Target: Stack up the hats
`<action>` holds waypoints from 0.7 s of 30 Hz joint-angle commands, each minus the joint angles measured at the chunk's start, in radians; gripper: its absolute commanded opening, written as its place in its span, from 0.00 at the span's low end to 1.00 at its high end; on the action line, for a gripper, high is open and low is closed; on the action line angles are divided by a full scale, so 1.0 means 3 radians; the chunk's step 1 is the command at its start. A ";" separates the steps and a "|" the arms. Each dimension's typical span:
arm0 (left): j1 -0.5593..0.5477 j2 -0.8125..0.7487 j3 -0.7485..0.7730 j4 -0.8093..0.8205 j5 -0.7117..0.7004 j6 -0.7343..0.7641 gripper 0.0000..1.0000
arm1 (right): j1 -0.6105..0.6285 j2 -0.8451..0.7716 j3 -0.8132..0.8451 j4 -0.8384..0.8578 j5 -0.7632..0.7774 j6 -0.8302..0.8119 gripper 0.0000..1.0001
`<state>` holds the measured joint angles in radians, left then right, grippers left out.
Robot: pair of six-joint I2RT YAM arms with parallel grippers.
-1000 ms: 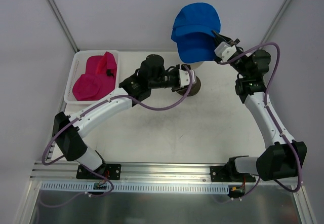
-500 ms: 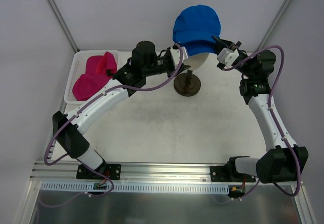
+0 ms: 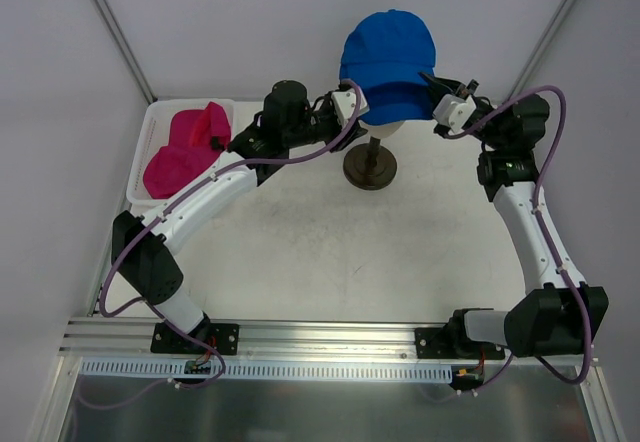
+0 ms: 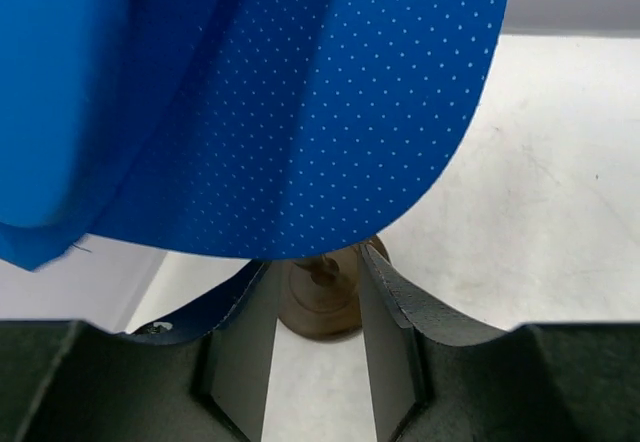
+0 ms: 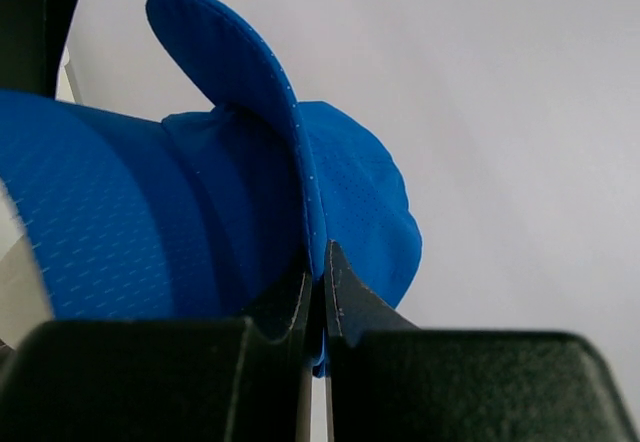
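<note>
Blue cap (image 3: 388,50) on mannequin head (image 3: 384,130); right gripper (image 5: 318,264) clamped on the brim's edge, left gripper (image 4: 315,262) spread open just under the brim.

This is a robotics lab test cell rather than a lived-in room: a bare white table (image 3: 330,257) is boxed in by plain white walls (image 3: 230,22) that meet at aluminium frame posts (image 3: 112,30). The left arm (image 3: 200,202) and right arm (image 3: 535,237), both white-and-black robot arms, are bolted to an aluminium extrusion rail (image 3: 330,336) at the near edge. Purple cables (image 3: 549,127) loop along them, and a slotted cable duct (image 3: 330,369) runs beneath.
</note>
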<state>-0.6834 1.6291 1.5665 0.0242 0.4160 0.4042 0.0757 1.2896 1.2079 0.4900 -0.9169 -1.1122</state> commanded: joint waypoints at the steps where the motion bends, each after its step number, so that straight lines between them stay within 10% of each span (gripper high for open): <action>1: -0.0002 -0.0184 -0.0174 0.0108 0.0045 0.0008 0.37 | -0.0033 0.0104 -0.0038 -0.0646 -0.0267 0.0220 0.00; 21: -0.0013 -0.0194 -0.0333 0.0114 -0.0042 -0.0115 0.40 | -0.0048 0.0053 -0.0457 -0.1352 -0.0426 -0.0322 0.00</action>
<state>-0.6861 1.6096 1.4727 0.0231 0.4068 0.3916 0.0669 1.2465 1.1458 0.3874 -0.9794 -1.2652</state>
